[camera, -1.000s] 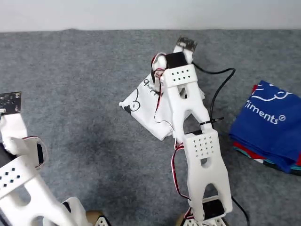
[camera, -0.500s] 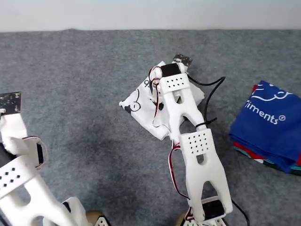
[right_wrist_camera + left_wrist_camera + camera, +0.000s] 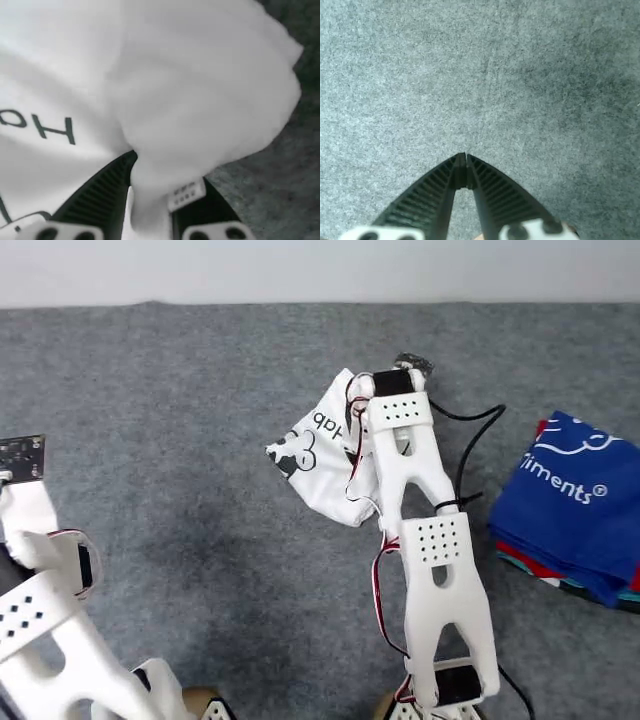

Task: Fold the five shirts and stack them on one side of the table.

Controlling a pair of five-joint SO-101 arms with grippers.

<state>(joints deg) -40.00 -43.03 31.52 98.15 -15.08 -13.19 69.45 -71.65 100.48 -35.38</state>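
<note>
A stack of folded shirts (image 3: 575,505) sits at one side of a grey, felt-like table (image 3: 180,420), and it serves here as the reference point. A blue shirt (image 3: 570,490) with white print lies on top of the stack, with red, teal and striped edges showing beneath it. Beside the stack, toward the middle of the table and clearly apart from it, lies a white shirt (image 3: 320,455) with dark lettering and a small dark drawing; it is crumpled and bunched, not flat. The white right arm (image 3: 420,530) stretches across the table between the stack and that shirt, its wrist over the shirt edge nearer the stack. In the right wrist view, the right gripper (image 3: 155,200) is pinching a thick fold of the white shirt (image 3: 200,90) between its ribbed black fingers (image 3: 100,190), and a small sewn label (image 3: 186,194) shows at the pinched spot. Far from the stack, at the opposite side of the table, stands the left arm (image 3: 40,620). Its left gripper (image 3: 465,160) hangs over bare grey surface with its fingertips pressed together, holding nothing.
</note>
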